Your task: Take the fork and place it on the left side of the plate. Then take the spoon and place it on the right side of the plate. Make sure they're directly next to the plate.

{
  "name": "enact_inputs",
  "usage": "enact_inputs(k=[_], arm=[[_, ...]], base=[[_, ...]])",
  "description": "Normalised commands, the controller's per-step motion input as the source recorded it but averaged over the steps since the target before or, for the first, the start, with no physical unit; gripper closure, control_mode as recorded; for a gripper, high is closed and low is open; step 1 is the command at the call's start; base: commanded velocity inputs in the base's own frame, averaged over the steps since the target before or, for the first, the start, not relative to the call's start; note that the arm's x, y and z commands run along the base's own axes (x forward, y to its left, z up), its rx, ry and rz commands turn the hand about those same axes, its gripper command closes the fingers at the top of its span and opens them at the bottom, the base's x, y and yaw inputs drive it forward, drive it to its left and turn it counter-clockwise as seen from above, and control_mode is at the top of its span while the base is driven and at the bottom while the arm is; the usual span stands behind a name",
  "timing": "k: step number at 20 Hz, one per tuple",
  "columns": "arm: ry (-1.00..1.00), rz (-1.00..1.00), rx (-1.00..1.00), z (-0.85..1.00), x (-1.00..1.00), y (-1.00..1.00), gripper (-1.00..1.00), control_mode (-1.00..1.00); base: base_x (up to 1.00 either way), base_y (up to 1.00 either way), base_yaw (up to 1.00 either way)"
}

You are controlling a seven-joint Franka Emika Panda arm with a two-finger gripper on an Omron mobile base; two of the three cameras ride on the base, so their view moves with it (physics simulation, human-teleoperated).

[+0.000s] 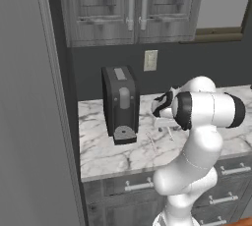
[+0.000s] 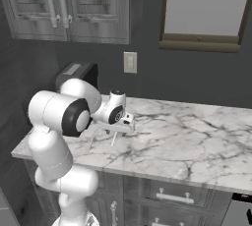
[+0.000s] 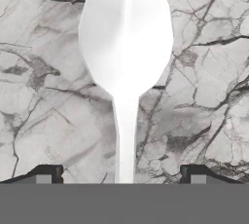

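A: Largest first. The marble counter (image 2: 197,141) ran across both base views, with the black coffee machine (image 1: 119,103) standing at its left end against the dark wall. No plate was in frame.

B: And the arm?

A: It was bent low over the counter, wrist just right of the coffee machine. The gripper (image 3: 121,177) pointed down at the stone. Its two finger tips (image 3: 46,173) stood wide apart, at about 7 and 5 o'clock in the hand view, with nothing between the pads but the handle below them.

B: Holding anything?

A: No. The jaws were near full spread and empty.

B: The utensils?

A: The spoon (image 3: 125,52) lay flat on the marble directly beneath the hand, bowl toward 12 o'clock, handle running down to 6 o'clock, centred between the tips. In the left base view a thin pale utensil (image 1: 151,142), judged to be the fork, lay at about 4 o'clock from the coffee machine, near the spoon (image 1: 169,132).

B: Step in hand?

A: Judged: the approach to pick up the spoon. Whether the fork step was done could not be told, since the plate was out of sight.

B: Next move?

A: Probably to go straight down, keep the handle centred, and close on the thin stem without skidding it on the stone.
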Motion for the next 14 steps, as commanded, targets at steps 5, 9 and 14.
enact_inputs(k=[5,9,14], arm=[[0.00,0.01,0.00,-0.23,0.13,0.00,1.00,-1.00],[0.01,0.00,-0.06,-0.08,-0.06,0.04,1.00,-1.00],[-0.02,-0.04,-0.05,0.00,-0.28,0.02,1.00,-1.00]], base=[[0.00,0.00,0.00],[0.00,0.00,0.00],[0.00,0.00,0.00]])
